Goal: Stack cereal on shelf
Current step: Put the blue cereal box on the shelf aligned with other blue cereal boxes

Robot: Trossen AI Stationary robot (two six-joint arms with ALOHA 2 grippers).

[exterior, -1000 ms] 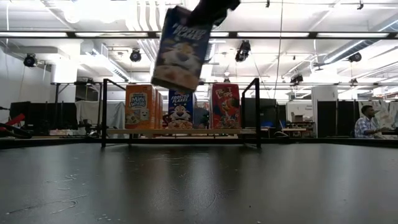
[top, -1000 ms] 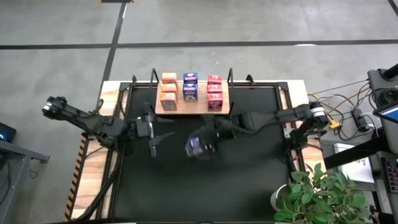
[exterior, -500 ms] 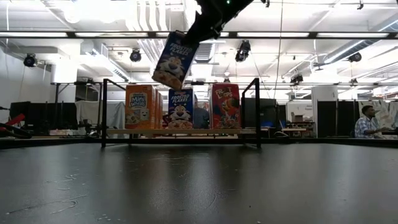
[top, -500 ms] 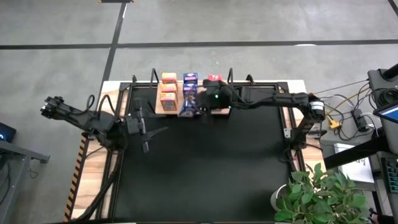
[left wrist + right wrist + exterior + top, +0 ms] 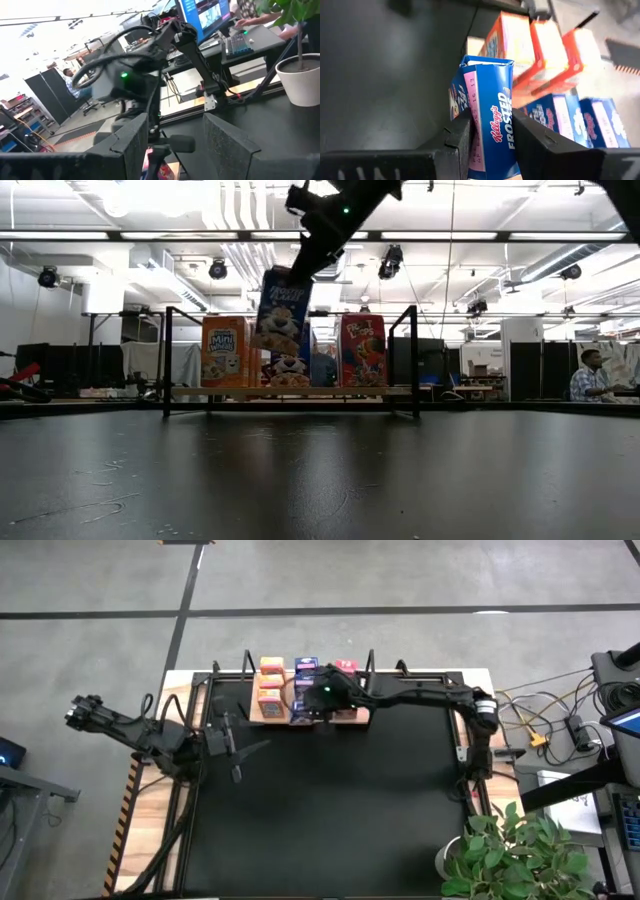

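Observation:
The shelf [image 5: 257,716] is a light-wood board with black posts at the far middle of the black mat. Orange boxes [image 5: 269,682], blue boxes [image 5: 306,666] and red boxes [image 5: 345,667] stand on it in rows. My right gripper [image 5: 318,700] is shut on one blue cereal box [image 5: 281,305], held over the shelf's near edge in front of the blue row. My left gripper [image 5: 238,750] hangs open and empty over the mat, left of and nearer than the shelf. My right gripper pinches the blue box between its two fingers [image 5: 458,138], one on each broad face, with the narrow printed side [image 5: 496,131] facing the wrist camera. In the low view the fingers slant down onto its upper end [image 5: 296,272]. The box hangs below them, slightly tilted, clear of the board.
Black upright posts [image 5: 167,360] stand at the shelf's ends. The wide black mat [image 5: 330,810] lies open nearer than the shelf. A potted plant [image 5: 510,850] stands at the near right corner. Cables and equipment lie off the table's right edge.
My right gripper has carried the blue box from over the mat's middle toward the far edge and down to the shelf. The box has turned from strongly tilted to nearly upright. My left gripper has drawn a little toward the table's left edge.

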